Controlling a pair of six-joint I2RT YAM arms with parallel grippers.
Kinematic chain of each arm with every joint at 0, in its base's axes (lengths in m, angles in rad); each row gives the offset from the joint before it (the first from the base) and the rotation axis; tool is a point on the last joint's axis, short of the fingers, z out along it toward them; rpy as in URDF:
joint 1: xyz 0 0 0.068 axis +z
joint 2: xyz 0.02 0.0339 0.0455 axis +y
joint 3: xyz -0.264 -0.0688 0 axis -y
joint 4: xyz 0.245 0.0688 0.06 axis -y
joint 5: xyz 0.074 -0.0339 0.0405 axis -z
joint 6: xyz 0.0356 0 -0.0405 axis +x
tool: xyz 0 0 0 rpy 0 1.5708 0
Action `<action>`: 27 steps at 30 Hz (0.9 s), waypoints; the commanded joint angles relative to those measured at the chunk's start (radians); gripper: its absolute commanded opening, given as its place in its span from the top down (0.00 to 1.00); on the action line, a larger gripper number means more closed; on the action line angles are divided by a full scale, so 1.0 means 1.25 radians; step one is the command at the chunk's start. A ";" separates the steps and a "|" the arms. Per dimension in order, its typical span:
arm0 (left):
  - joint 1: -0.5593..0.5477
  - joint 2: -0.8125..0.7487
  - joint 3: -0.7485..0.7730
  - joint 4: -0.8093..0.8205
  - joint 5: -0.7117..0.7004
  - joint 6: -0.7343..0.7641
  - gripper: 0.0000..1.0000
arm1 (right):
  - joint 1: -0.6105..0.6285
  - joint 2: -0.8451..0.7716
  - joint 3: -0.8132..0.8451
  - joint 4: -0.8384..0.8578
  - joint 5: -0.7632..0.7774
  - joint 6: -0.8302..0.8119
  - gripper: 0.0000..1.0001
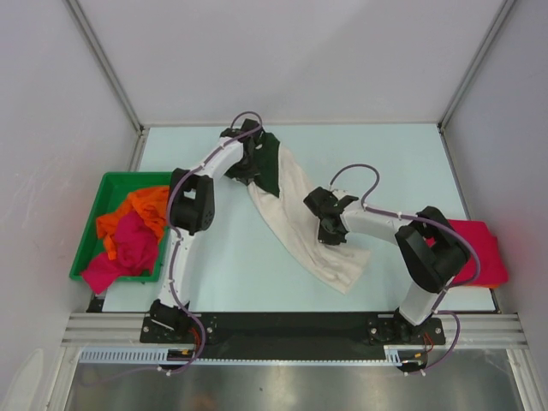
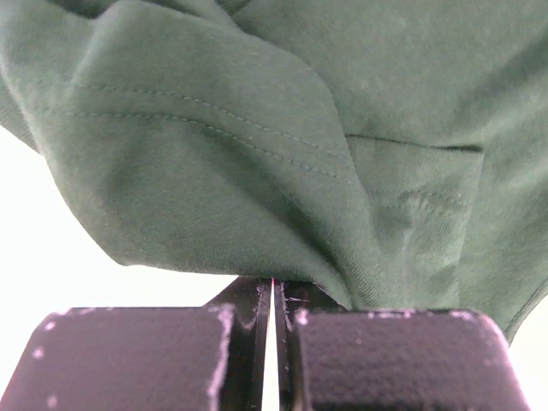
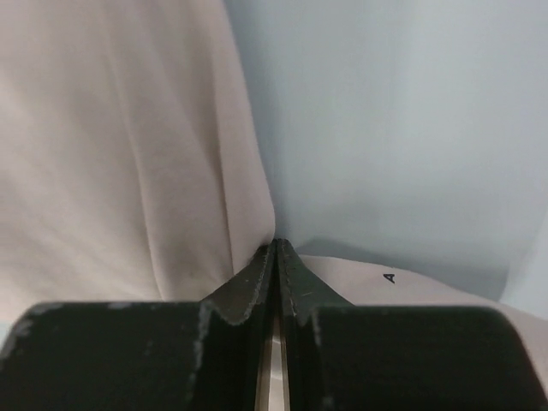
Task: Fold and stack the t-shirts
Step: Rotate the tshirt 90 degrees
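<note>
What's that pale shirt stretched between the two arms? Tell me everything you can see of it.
The cream t-shirt is soft, wrinkled cloth with a dark green sleeve showing stitched seams. It runs as a bunched diagonal band across the table, from far left to near right, not yet folded. The left hand pinches the green end shut; the right hand is closed on a cream edge. A small dark letter "A" shows on the cream cloth by the right hand.
</note>
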 commanded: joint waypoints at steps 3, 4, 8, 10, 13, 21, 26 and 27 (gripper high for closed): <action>-0.003 0.061 0.147 -0.007 0.053 0.063 1.00 | 0.089 0.067 -0.070 0.024 -0.187 0.072 0.92; -0.003 0.062 0.159 -0.007 0.065 0.070 1.00 | 0.102 0.069 -0.065 0.036 -0.194 0.073 0.92; -0.009 0.077 0.180 -0.002 0.098 0.086 1.00 | 0.159 0.093 -0.032 0.055 -0.227 0.077 0.92; -0.017 0.089 0.198 -0.002 0.110 0.096 1.00 | 0.188 0.107 -0.009 0.068 -0.234 0.074 0.92; -0.031 0.093 0.208 0.006 0.126 0.108 1.00 | 0.225 0.134 0.029 0.072 -0.259 0.072 0.92; -0.042 0.076 0.218 0.020 0.112 0.111 1.00 | 0.228 0.113 0.062 0.045 -0.198 0.060 0.91; -0.036 -0.073 0.136 0.040 0.043 0.096 0.93 | 0.118 0.016 0.142 -0.025 -0.047 0.003 0.77; -0.032 -0.096 0.126 0.040 0.040 0.092 0.91 | 0.097 0.006 0.169 -0.052 -0.030 -0.010 0.68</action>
